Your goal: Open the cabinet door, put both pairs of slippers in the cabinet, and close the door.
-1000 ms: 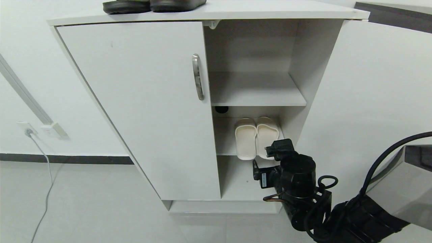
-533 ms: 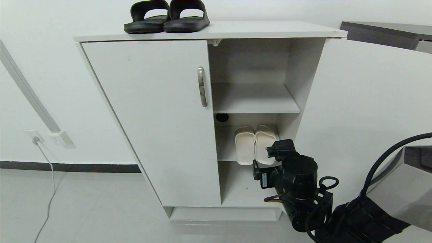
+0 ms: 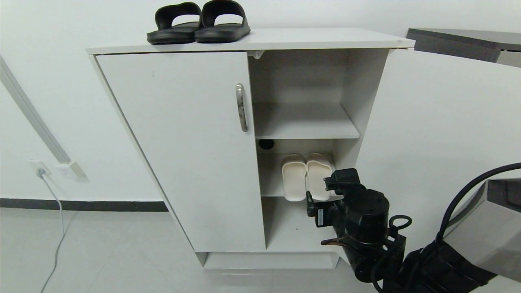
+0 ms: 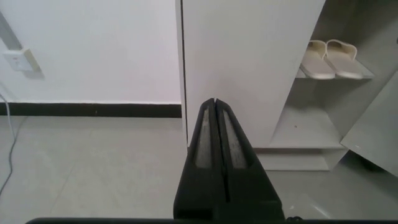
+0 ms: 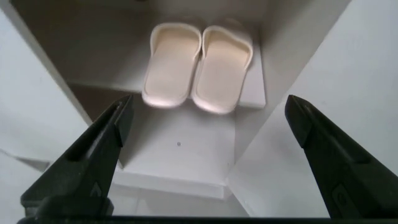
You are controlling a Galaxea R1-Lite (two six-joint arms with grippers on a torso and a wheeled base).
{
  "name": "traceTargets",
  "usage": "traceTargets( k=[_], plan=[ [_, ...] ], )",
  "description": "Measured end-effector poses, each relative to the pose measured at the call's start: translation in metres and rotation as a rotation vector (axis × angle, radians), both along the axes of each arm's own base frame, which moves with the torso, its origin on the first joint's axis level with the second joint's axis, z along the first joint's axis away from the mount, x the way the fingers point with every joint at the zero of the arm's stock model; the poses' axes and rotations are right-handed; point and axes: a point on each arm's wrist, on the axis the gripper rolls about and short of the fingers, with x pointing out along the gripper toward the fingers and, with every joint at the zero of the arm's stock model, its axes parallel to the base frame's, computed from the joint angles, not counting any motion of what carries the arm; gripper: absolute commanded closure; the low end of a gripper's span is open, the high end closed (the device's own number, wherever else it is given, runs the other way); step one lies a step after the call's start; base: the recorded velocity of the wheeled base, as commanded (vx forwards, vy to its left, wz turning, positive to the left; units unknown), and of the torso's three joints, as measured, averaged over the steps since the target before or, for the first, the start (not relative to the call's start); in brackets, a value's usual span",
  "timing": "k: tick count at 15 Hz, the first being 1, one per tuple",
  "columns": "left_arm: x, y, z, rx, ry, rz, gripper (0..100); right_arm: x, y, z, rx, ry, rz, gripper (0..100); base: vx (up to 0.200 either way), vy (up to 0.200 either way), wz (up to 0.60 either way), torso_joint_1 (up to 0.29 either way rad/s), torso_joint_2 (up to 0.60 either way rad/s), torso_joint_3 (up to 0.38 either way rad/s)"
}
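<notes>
A white cabinet (image 3: 179, 142) stands against the wall with its right door (image 3: 439, 130) swung open and its left door shut. A pair of cream slippers (image 3: 306, 176) (image 5: 198, 67) (image 4: 331, 58) lies side by side on the middle shelf. A pair of black slippers (image 3: 199, 22) rests on the cabinet top at the left. My right gripper (image 5: 208, 124) is open just in front of the lower compartment, below the cream slippers, holding nothing. My left gripper (image 4: 214, 134) is shut and empty, low over the floor left of the open side.
The upper shelf (image 3: 305, 122) and the bottom shelf (image 3: 289, 232) of the open side hold nothing. A wall socket with a cable (image 3: 38, 171) is at the left. A dark grey surface (image 3: 464, 40) lies behind the open door. Grey tiled floor (image 3: 101, 252) spreads in front.
I have backed away from the cabinet, so the whole cabinet sits lower in view and the black slippers show fully. The right arm has moved back from the cabinet with me.
</notes>
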Motion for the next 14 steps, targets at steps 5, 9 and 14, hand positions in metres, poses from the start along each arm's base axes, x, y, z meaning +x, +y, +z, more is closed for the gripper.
traceTargets(
  k=[5,9,14],
  plan=[
    [0.0000,0.0000,0.0000,-0.002,0.000,0.000,100,-0.0020,-0.0011,-0.0011,0.000,0.000,0.003,0,0.000,0.200,0.00,0.007,0.00,0.005],
    [0.0000,0.0001,0.0000,-0.001,0.000,0.003,100,-0.0037,0.0000,0.0001,0.004,-0.013,0.009,0,0.000,0.200,0.00,0.005,0.00,-0.001],
    [0.0000,0.0001,0.0000,-0.002,-0.001,0.002,100,-0.0086,-0.0047,0.0009,-0.024,-0.072,0.025,0,0.000,0.200,0.00,0.002,0.00,0.001]
  ],
)
